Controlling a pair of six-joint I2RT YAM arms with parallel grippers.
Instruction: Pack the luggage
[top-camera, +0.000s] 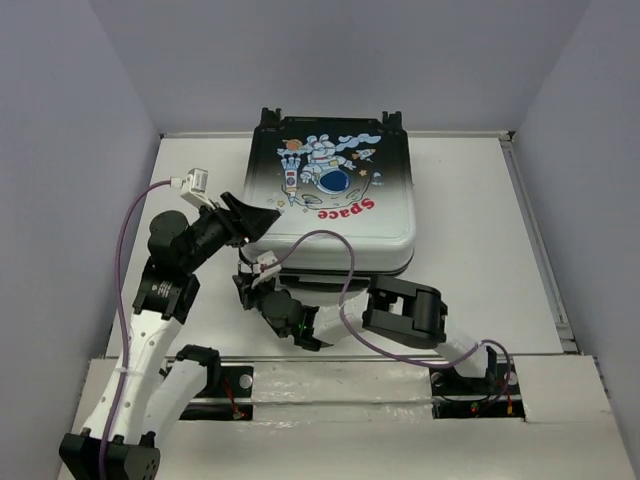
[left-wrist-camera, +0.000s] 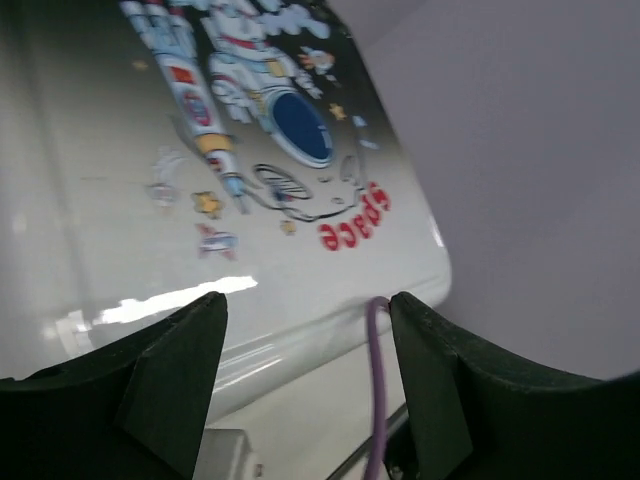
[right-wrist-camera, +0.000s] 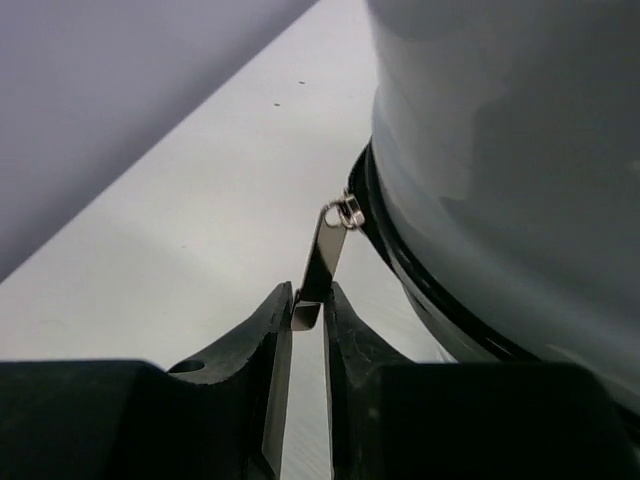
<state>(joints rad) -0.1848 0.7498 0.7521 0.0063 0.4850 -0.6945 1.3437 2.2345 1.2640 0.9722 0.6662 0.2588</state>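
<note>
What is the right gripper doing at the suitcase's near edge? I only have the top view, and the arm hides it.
Observer: The right gripper is shut on a metal zipper pull at the black seam of the luggage.
Operator: Is it gripped at the tip?
Observer: Yes, only its free end is between the fingers.
Operator: And the left gripper?
Observer: The left gripper is open, facing the printed lid, holding nothing.

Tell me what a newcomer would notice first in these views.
The luggage, lid down with its astronaut and red "Space" print facing up, lies on the white table. At its near edge the right end effector pinches the metal zipper pull. The left end effector stands open at its left edge.
</note>
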